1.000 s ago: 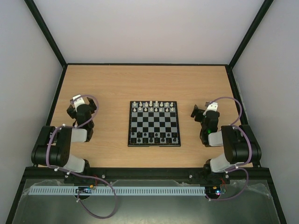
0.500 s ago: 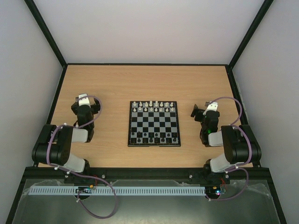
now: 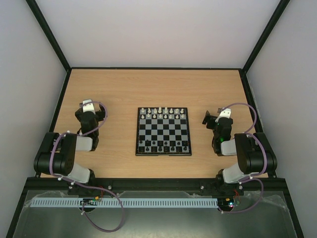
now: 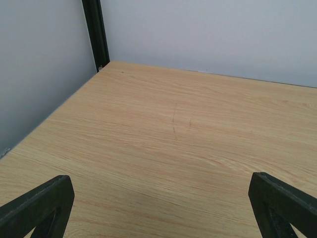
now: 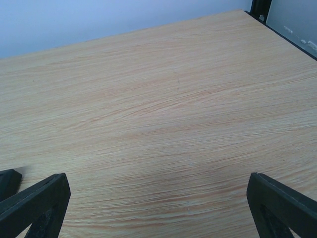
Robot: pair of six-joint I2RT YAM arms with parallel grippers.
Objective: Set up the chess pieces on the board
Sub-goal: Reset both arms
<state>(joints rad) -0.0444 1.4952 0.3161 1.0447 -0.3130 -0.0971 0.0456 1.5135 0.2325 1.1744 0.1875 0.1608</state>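
The board [image 3: 163, 132] lies flat at the table's middle in the top view. Tiny black chess pieces [image 3: 163, 147] stand along its near rows; tiny white pieces [image 3: 163, 112] stand along its far rows. My left gripper [image 3: 88, 110] rests folded back left of the board, open and empty; its wrist view [image 4: 158, 208] shows only bare wood between its fingers [image 4: 39, 206]. My right gripper [image 3: 212, 119] rests right of the board, open and empty, with bare wood between its fingers [image 5: 282, 203] in its wrist view [image 5: 158, 208].
The wooden table [image 3: 124, 89] is ringed by a black frame [image 3: 153, 68] and pale walls. A black corner post [image 4: 96, 32] shows in the left wrist view. A black post [image 5: 260, 7] stands at the right wrist view's far right.
My left gripper has swung slightly right over the last second. The right arm and the pieces have not moved.
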